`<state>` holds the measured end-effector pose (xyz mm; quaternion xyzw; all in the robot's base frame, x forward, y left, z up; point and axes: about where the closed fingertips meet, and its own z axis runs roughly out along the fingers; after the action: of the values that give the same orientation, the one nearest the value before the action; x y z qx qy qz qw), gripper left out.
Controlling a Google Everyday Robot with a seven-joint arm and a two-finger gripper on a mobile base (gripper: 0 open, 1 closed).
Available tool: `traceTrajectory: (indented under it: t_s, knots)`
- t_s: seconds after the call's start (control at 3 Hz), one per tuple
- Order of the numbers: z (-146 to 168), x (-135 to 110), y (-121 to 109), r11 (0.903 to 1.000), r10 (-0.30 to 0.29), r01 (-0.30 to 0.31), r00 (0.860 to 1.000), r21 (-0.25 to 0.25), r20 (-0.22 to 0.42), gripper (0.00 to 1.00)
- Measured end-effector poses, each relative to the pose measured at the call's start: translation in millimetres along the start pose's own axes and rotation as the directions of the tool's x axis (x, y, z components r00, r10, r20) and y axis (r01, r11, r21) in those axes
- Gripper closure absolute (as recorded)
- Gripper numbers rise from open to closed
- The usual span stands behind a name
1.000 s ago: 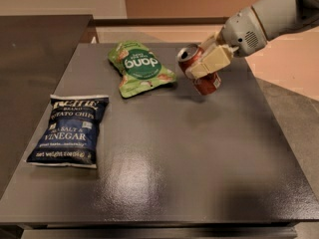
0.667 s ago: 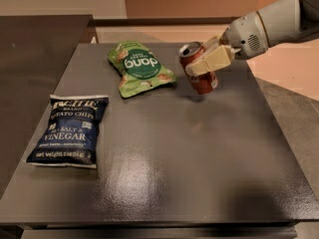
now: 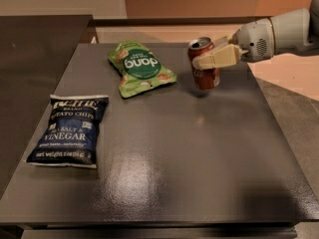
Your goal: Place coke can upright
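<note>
Camera view, one entry.

Can (image 3: 207,78): red, nearly upright with a slight tilt, on the far-right part of the table (image 3: 199,173). Base at or just above the surface; cannot tell which.

Gripper (image 3: 203,59): jaws closed across the can's upper half.

Handling, as judged: light, thin stiff wall, slick. Grip the side at mid-body, squeeze gently.

Green bag (image 3: 139,66): near, to the left.

Blue bag (image 3: 70,131): well apart.

Red coke can (image 3: 206,78) in cream pincer (image 3: 201,59)
</note>
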<state>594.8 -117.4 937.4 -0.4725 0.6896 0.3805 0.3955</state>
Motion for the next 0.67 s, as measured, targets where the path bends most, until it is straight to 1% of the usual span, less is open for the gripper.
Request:
traceTrajectory:
  t_s: [0.33,0.67]
  knots:
    - [-13,1,-13,0.9990,0.023,-0.025,0.998,0.036,0.066,1.00]
    - [-24,7,-23,0.9973,0.033,-0.041,0.991,0.060,0.133,1.00]
